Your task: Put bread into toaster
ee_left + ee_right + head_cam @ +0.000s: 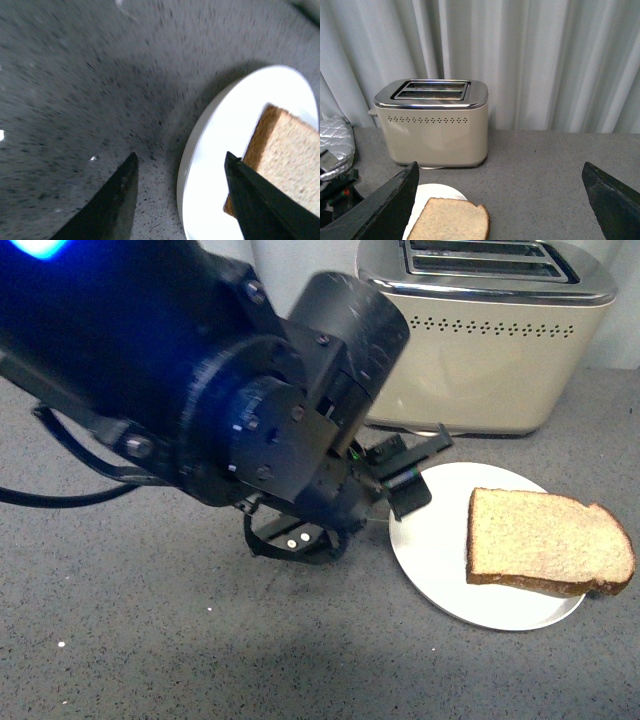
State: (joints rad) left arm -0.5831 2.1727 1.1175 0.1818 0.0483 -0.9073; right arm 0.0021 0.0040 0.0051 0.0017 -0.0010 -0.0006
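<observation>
A slice of light-brown bread (545,540) lies on a white plate (430,550) at the right, overhanging its right rim. The beige toaster (490,350) with its chrome top and two slots stands behind the plate. My left gripper (415,472) is open, low over the counter at the plate's left edge, a short way from the bread. In the left wrist view one finger (260,200) is over the plate (210,165) next to the bread (290,160), the other over the counter. In the right wrist view the open right gripper (500,200) frames the bread (451,220) and the toaster (435,122).
The speckled grey counter (150,640) runs left and forward of the plate. My left arm's dark body (180,370) fills the upper left of the front view. A silvery quilted object (335,145) lies beside the toaster. Pale curtains (545,60) hang behind.
</observation>
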